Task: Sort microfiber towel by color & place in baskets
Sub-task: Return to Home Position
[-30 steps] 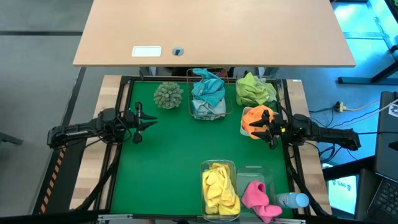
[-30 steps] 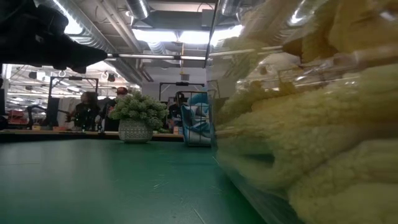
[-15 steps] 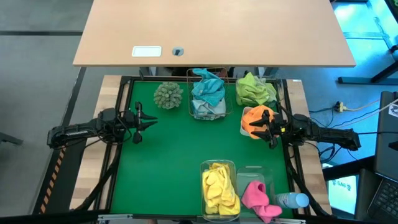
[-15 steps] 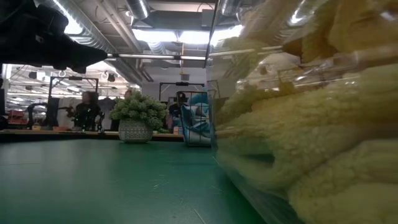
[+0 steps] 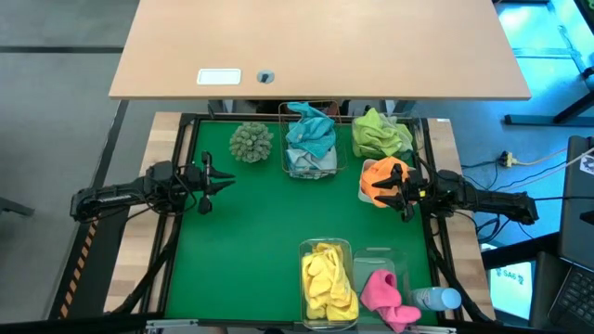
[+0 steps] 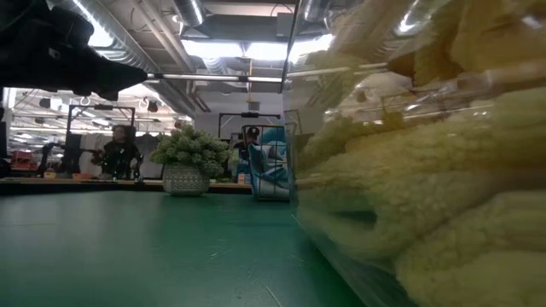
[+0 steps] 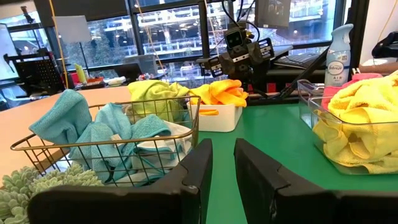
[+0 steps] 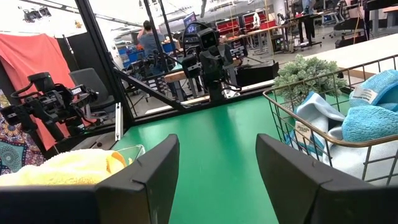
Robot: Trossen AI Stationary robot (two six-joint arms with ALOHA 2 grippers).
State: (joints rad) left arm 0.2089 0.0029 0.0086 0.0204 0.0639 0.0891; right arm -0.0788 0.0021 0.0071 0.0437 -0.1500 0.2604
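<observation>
Teal towels (image 5: 311, 137) fill the copper wire basket (image 5: 286, 158) at the far edge. Lime green towels (image 5: 379, 133) lie in a clear tub beside it. An orange towel (image 5: 379, 176) lies in a white tray (image 7: 227, 118). Near the front edge, yellow towels (image 5: 327, 278) fill one clear tub and a pink towel (image 5: 383, 292) lies in the other. My left gripper (image 5: 225, 181) hangs shut over the table's left part. My right gripper (image 5: 397, 193) is open above the orange towel's right side, with nothing between its fingers.
A shaggy sage-green potted plant sits left of the wire basket. A clear bottle with a blue cap (image 5: 436, 299) lies by the pink towel's tub. The green mat's middle (image 5: 278, 209) is bare. A wooden table (image 5: 316, 46) stands beyond. People show in the room behind.
</observation>
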